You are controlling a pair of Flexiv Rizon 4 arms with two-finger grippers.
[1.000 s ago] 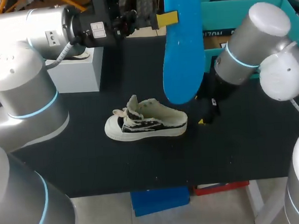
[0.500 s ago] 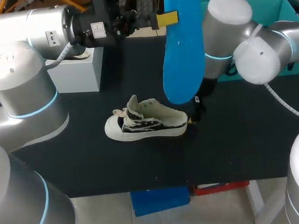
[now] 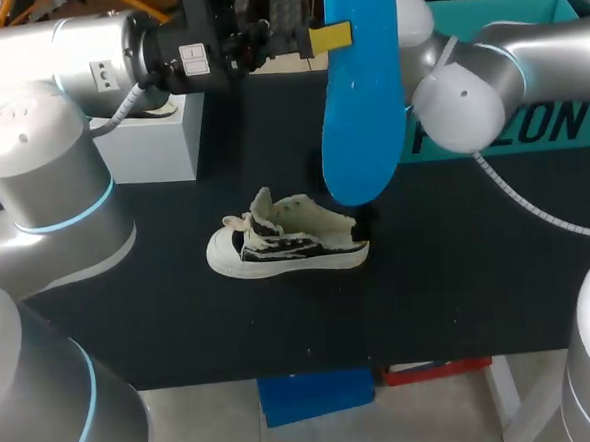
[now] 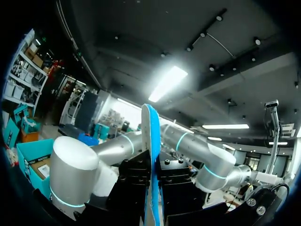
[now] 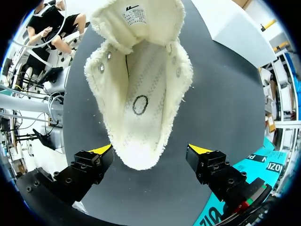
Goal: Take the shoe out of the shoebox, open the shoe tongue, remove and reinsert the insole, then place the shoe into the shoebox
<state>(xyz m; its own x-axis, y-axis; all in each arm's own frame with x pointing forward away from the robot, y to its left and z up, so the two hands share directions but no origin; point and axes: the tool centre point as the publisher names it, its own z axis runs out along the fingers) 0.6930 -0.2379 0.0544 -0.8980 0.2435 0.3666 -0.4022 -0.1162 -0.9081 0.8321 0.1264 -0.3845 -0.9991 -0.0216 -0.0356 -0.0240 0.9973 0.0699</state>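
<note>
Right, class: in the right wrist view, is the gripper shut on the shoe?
No, the right gripper is open: bare table shows between the shoe and one of its yellow tips.

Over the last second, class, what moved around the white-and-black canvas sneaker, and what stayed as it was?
The right arm swung in from the right, bringing its open right gripper to the heel of the white-and-black canvas sneaker. The sneaker stayed put; the left gripper kept the long blue foam insole raised.

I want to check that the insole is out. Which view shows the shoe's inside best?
The right wrist view: it looks straight down into the shoe through its opening. The head view shows only its outer side and part of its inside; the left wrist view misses it.
</note>
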